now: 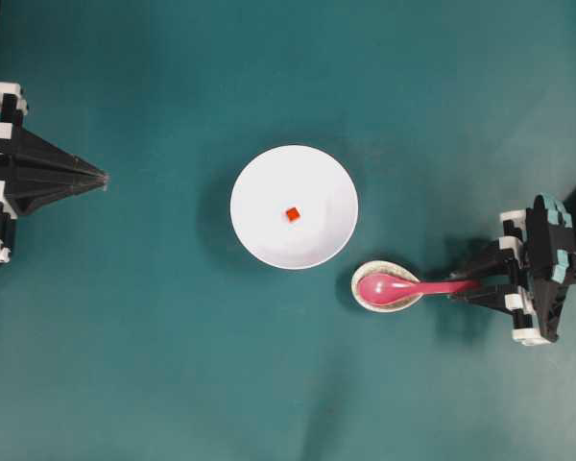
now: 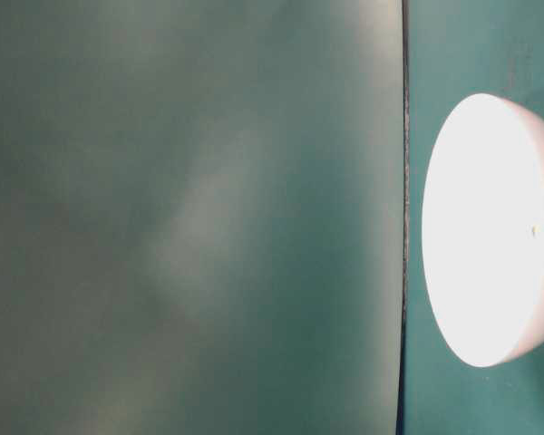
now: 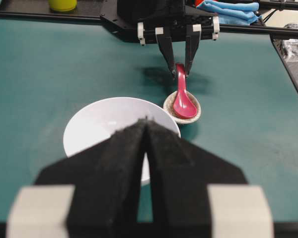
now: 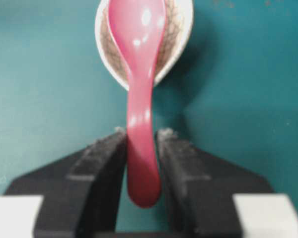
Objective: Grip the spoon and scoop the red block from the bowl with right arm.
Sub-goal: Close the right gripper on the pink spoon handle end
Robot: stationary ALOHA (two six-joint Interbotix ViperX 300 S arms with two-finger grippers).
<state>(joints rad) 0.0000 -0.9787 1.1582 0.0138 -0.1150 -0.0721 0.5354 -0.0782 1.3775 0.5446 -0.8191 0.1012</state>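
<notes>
Spoon (image 4: 140,94) grip: scoop rests in the speckled dish (image 1: 363,277), handle end between the right gripper (image 4: 141,144) fingers.
Fingers flank the handle, apparently just touching; whether they are clamped cannot be told. Confirm firm, centred closure before lifting clear, then carry to the bowl (image 1: 259,182), where the red block (image 1: 292,214) sits mid-floor. Left gripper (image 1: 101,179) fingers together, idle.

spoon (image 1: 396,286): glossy pink-red
block (image 1: 292,214): red-orange
bowl (image 1: 259,187): plain white
dish (image 4: 183,29): cream, brown crosshatch inside
desk (image 1: 154,365): teal
</notes>
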